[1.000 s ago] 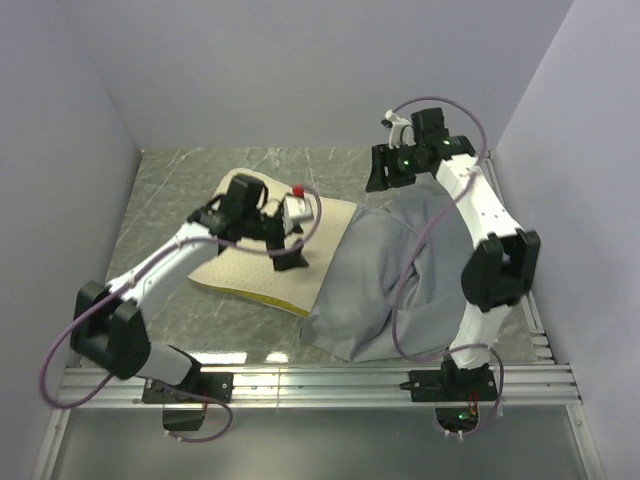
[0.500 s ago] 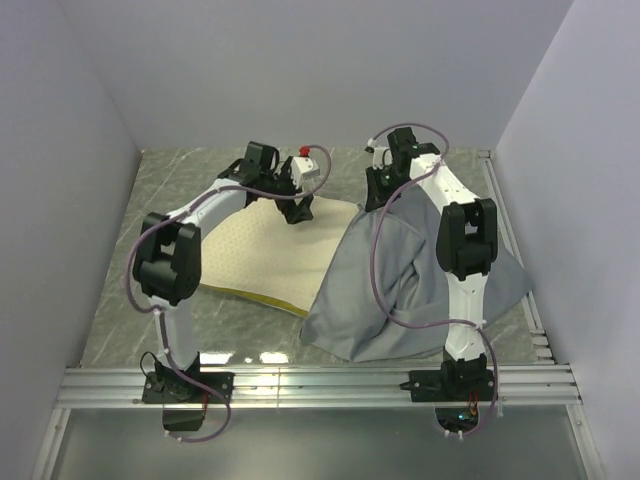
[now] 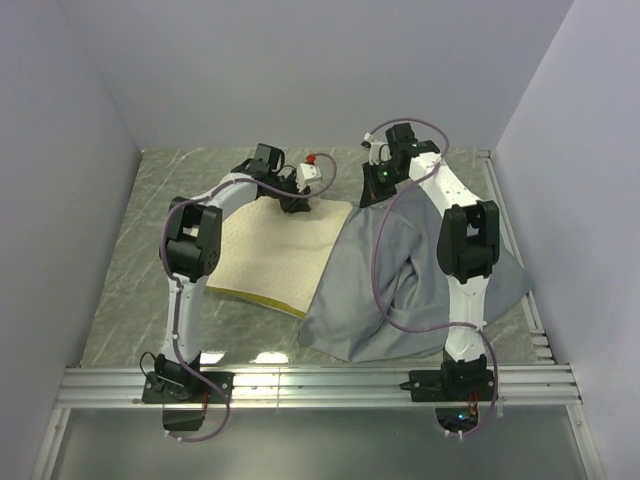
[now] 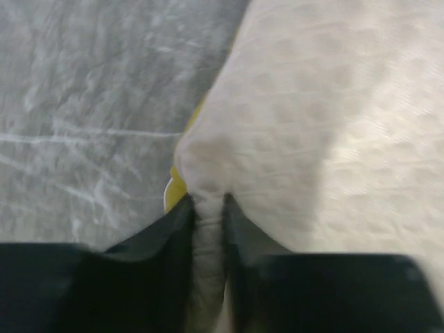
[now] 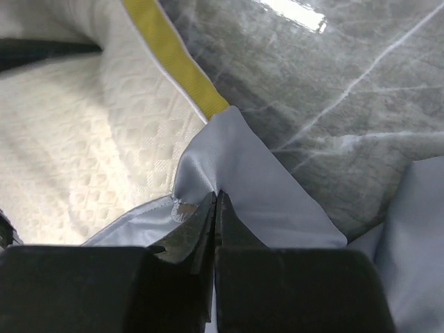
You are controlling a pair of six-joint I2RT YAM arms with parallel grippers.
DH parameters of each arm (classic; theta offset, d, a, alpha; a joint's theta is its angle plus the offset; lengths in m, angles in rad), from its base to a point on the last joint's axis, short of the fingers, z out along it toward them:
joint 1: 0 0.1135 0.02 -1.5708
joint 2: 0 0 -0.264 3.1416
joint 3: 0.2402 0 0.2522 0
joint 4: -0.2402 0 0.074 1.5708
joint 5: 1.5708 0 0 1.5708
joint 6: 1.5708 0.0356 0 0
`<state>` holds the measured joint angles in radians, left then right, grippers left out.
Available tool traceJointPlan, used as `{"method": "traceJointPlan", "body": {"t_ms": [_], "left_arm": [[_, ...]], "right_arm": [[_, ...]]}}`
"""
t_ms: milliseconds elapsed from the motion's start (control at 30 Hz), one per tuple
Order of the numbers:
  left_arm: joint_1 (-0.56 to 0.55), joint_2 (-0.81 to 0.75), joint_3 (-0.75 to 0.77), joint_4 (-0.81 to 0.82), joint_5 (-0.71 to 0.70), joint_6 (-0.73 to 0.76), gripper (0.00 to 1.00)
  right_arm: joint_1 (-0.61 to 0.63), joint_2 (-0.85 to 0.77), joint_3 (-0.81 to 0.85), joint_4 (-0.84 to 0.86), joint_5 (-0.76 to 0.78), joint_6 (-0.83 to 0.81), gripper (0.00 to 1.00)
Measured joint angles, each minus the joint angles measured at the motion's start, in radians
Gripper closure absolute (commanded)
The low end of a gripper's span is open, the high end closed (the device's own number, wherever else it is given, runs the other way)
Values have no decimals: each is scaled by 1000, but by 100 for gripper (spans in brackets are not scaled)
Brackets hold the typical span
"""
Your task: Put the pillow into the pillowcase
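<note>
"Now, both arms stretch to the upper middle of the top view. The left end effector [image 4: 207, 208] is pinching a fold of the pillow [image 3: 270, 250] at its far edge, and you can see cream dotted cloth squeezed between the two fingers."

"And the right end effector [image 5: 214, 201]?"

"Pressed together on a corner of the pillowcase [image 3: 400, 270], with thin blue-grey cloth nipped between the tips. In the wrist view the pillow's yellow-green band [image 5: 173, 62] runs right up to that corner."

"So where do the two pieces lie?"

"The pillow is flat on the table [image 3: 130, 230], centre-left of the frame. The pillowcase is spread wrinkled to its right, meeting it along one edge. At the far corner the case seems to lap a little over the pillow, and the pillow's right end already looks sheathed."

"Which step is that, then?"

"Partway on, I'd say — the stage of pulling the case over the pillow. The next move calls for pulling the case edge further left over the pillow. I can't tell whether one layer or both is held."
</note>
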<state>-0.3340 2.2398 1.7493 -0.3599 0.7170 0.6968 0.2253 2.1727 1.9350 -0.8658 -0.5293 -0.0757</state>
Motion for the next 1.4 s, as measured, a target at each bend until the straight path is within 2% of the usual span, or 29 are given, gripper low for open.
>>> {"method": "traceJointPlan", "body": {"t_ms": [33,67,200,367,500,667,800,967,1100,1200,1233,1333,1367,1400], "left_arm": [[-4,6,11,-27,19,18,94],[-8,9,26,-65,32,47,100],[-20,-29,11,-117,60,121,100],[-27,-247,-209,-114,100,153,100],[-52,-361,-246,-148,144,154,100],[-69,-401,-271,-111,183,116,100],[-69,-421,-327,-40,198,24,100],[-64,-518,-430,60,212,-114,100],[-12,-653,-540,173,237,-315,100],[69,-722,-626,289,247,-502,100],[102,-733,-652,330,248,-563,100],[211,-730,-717,432,235,-735,100],[245,-716,-737,454,223,-784,100],[275,-697,-752,471,212,-830,100]], "right_arm": [[5,-3,0,1,1,0,100],[11,-5,0,2,2,0,100],[33,-5,11,-16,13,0,100],[56,-5,51,-37,8,7,100],[75,-5,79,-40,-18,16,100],[101,-5,85,-36,-103,67,100],[145,-18,84,2,-182,145,100],[216,-90,44,146,-245,317,100],[260,-93,109,216,-253,401,100],[293,-79,166,297,-262,452,100],[305,-64,196,320,-263,464,82],[332,-3,262,390,-258,483,36],[337,13,275,402,-246,482,29],[343,25,280,407,-234,470,28]]}}
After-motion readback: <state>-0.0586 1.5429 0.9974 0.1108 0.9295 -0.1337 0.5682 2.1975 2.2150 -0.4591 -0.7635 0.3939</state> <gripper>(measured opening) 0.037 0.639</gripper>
